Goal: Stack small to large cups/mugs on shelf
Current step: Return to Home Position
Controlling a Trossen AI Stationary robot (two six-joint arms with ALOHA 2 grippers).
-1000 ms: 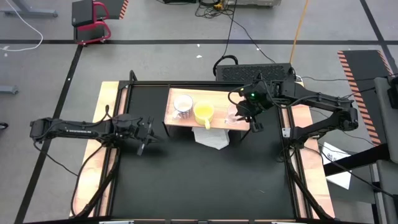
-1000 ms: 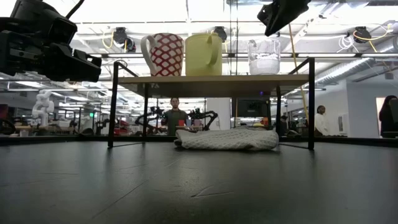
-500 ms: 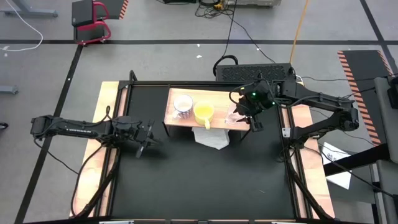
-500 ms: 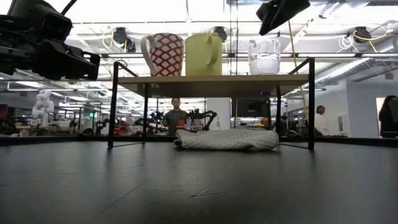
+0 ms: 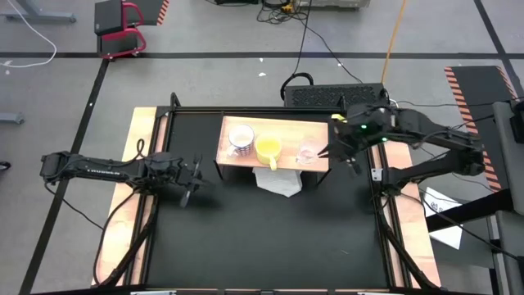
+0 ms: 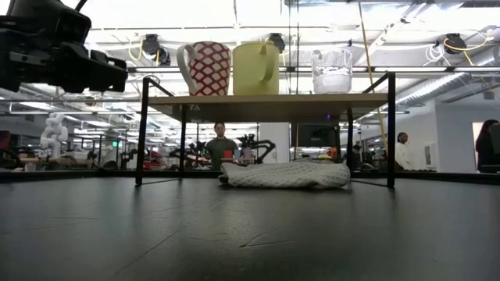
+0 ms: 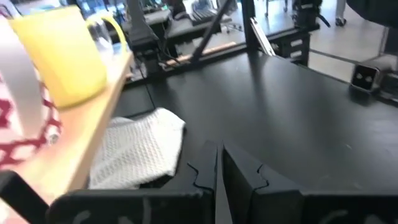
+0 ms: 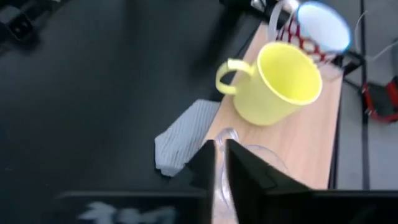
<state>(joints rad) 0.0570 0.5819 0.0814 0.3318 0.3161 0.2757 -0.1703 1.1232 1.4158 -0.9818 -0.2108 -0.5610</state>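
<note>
Three cups stand upright in a row on the light-wood shelf (image 5: 282,129): a white mug with a red pattern (image 5: 240,139), a yellow mug (image 5: 268,148) and a clear glass cup (image 5: 308,152). The low view shows them as the white mug (image 6: 205,68), the yellow mug (image 6: 256,68) and the glass cup (image 6: 332,70). My right gripper (image 5: 332,153) hangs shut just right of the glass cup (image 8: 255,155) and above it, touching nothing. My left gripper (image 5: 190,176) waits shut left of the shelf, fingers (image 7: 208,171) together.
A white cloth (image 5: 278,182) lies on the black table under the shelf's near edge, also seen in the low view (image 6: 285,174). The shelf's black legs (image 6: 143,129) stand on the table. Light wooden strips (image 5: 131,205) run along both table sides.
My right gripper has drawn away from the glass cup toward the table's right edge and risen, leaving the top of the low view. The glass cup stays upright on the shelf where it was.
</note>
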